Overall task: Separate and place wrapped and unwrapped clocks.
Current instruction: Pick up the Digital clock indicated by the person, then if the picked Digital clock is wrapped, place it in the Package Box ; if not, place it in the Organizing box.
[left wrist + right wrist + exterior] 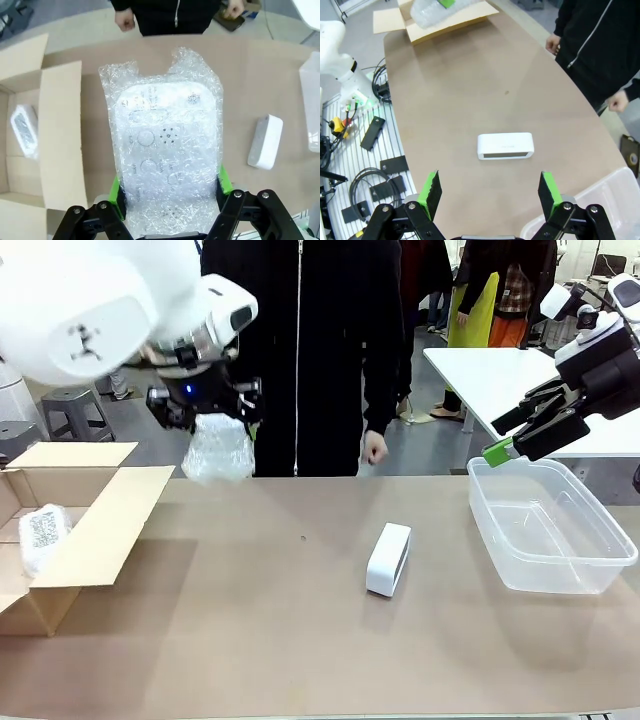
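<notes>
Upper left of front view: left gripper (207, 412) clenched on lumpy translucent bubble-wrapped bundle (218, 448), held aloft right of open brown cardboard box (95, 525). Wrap looks soft and slippery; grip across the stiff core. Right gripper (512, 446) spread, empty. Smooth bare white plastic block (388, 559) at centre.
</notes>
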Motion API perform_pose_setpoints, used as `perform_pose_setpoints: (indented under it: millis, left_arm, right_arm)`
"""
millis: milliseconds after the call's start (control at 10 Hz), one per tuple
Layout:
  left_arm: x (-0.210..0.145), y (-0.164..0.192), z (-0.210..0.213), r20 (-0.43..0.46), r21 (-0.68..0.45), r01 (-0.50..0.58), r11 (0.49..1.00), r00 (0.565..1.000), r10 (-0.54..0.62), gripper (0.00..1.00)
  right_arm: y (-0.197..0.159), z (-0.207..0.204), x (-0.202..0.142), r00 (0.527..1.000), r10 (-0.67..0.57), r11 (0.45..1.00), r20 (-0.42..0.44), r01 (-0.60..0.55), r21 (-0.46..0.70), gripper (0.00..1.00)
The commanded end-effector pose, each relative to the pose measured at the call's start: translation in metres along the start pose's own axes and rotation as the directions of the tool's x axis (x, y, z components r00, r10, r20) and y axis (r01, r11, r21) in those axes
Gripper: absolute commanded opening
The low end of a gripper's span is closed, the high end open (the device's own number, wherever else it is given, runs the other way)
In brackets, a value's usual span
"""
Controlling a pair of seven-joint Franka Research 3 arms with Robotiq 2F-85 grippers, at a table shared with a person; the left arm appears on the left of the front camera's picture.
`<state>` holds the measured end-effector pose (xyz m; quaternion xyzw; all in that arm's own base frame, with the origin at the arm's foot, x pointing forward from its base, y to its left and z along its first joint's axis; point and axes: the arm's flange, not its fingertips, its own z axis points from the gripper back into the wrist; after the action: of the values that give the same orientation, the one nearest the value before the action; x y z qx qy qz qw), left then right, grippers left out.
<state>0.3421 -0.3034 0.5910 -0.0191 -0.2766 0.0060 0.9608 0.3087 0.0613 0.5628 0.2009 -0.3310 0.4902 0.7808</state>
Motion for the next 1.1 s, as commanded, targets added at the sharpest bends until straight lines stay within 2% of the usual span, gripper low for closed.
perform_pose_setpoints:
  millis: [0, 100, 200, 1000]
  left_arm:
    - [0.011, 0.005, 0.017, 0.000, -0.002, 0.027, 1.000, 1.000, -0.027, 0.31]
    - [0.012, 0.007, -0.002, -0.071, -0.019, 0.027, 0.999, 0.997, -0.028, 0.31]
    - [0.005, 0.000, 0.018, 0.014, 0.000, 0.016, 1.000, 1.000, -0.016, 0.31]
    - [0.005, 0.000, 0.018, 0.014, 0.000, 0.016, 1.000, 1.000, -0.016, 0.31]
  right_arm:
    - [-0.002, -0.001, 0.001, 1.000, 0.004, 1.000, 0.022, -0.005, 0.020, 1.00]
    - [-0.002, -0.001, 0.001, 1.000, 0.004, 1.000, 0.022, -0.005, 0.020, 1.00]
    - [-0.002, -0.001, 0.001, 1.000, 0.004, 1.000, 0.022, -0.005, 0.020, 1.00]
    - [-0.002, -0.001, 0.001, 1.000, 0.004, 1.000, 0.022, -0.005, 0.020, 1.00]
